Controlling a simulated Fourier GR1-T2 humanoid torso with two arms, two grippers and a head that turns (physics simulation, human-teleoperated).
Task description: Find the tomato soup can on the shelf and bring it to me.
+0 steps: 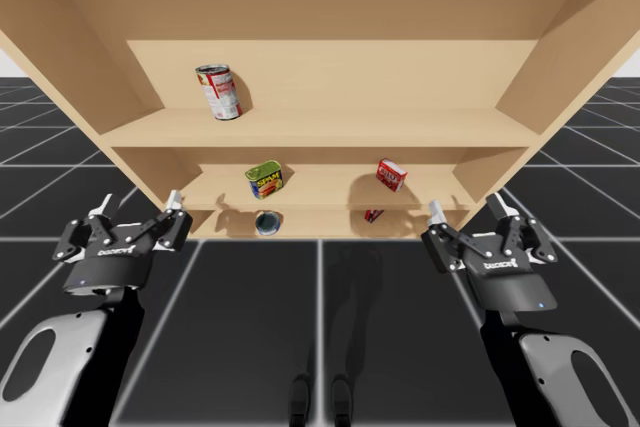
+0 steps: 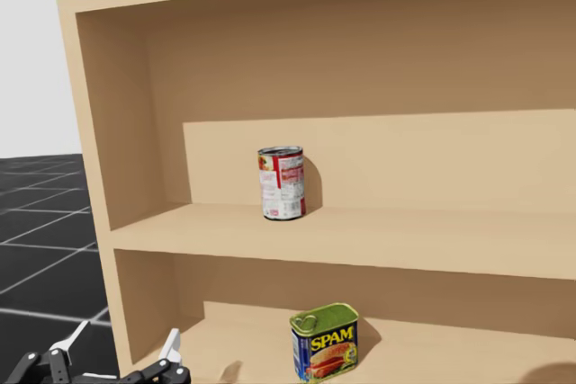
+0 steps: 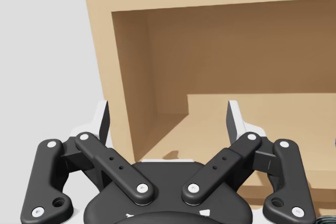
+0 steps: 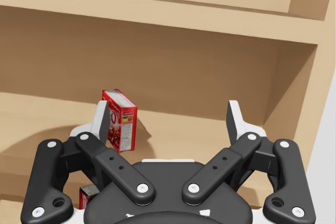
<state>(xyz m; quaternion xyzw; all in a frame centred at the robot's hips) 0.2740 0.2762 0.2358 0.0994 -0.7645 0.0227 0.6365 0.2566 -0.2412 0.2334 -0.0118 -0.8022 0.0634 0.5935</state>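
Red-and-white round can (image 2: 283, 183) on upper wooden shelf (image 2: 423, 238)

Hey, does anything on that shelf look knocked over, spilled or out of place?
Nothing stands out. The red-and-white can stands upright on the upper shelf, the green tin upright on the one below. The red box is merely turned corner-on, not toppled. Nothing has spilled.

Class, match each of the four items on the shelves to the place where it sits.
1 red-and-white can
2 green tin
3 red box
4 blue can

A bottom shelf
B top shelf
C middle shelf, to the right in the high view
D middle shelf, above the blue can

Pairs: 1-B, 2-D, 3-C, 4-A
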